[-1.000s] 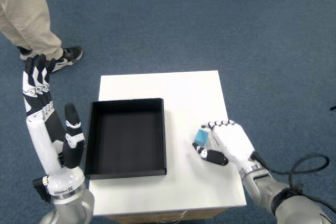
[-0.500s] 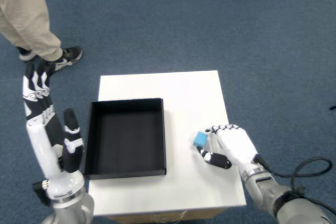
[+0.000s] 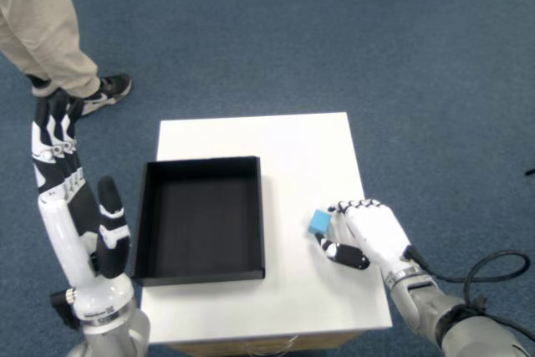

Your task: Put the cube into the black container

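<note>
Blue cube (image 3: 318,222) sits on the white table (image 3: 292,140), right of the black container (image 3: 201,219), apart from it. Right hand (image 3: 368,232) is curled against the cube's right side, fingers and thumb touching it; whether it is actually gripped cannot be told. Over the last second cube and hand slid slightly toward the table's near edge, barely any shift in the last half second. Likely a grasp settling; no lift yet. Container empty. Left hand (image 3: 71,206) is raised, idle.

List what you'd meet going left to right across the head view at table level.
left hand → black container → cube → right hand
</note>
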### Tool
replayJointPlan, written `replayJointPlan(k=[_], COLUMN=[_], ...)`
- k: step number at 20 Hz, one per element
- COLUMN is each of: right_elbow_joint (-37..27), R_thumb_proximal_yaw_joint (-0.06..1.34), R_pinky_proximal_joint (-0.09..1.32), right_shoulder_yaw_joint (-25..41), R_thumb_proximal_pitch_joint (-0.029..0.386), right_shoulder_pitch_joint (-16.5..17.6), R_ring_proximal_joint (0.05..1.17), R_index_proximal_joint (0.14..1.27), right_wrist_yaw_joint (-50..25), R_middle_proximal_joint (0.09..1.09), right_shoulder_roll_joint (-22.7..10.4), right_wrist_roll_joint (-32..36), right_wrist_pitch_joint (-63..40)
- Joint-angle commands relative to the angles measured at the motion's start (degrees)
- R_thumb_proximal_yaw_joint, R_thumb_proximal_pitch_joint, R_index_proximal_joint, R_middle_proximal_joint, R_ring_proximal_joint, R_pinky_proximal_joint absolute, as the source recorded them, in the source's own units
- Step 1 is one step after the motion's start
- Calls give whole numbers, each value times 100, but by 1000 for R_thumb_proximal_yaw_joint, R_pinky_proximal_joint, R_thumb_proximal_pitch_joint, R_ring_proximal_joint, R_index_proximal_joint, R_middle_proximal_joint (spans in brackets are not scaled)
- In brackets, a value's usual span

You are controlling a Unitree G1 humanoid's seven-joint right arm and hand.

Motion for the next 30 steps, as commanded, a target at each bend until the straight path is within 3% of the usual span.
replayJointPlan(k=[1, 26, 28, 30], right_elbow_joint=[119, 134, 134, 133], R_thumb_proximal_yaw_joint=[457, 401, 402, 448], R_pinky_proximal_joint=[347, 364, 365, 366], right_shoulder_yaw_joint=[-133, 52, 52, 53], R_thumb_proximal_pitch_joint=[123, 131, 137, 171], right_shoulder_pitch_joint=[-260, -262, -240, -222], R_ring_proximal_joint=[434, 449, 449, 449], R_index_proximal_joint=[450, 470, 480, 545], right_wrist_yaw_joint=[-105, -86, -53, -58], R_middle_proximal_joint=[442, 457, 459, 465], right_shoulder_roll_joint=[-106, 34, 21, 7], right_wrist_roll_joint=[180, 16, 21, 23], right_wrist_pitch_joint=[31, 200, 230, 231])
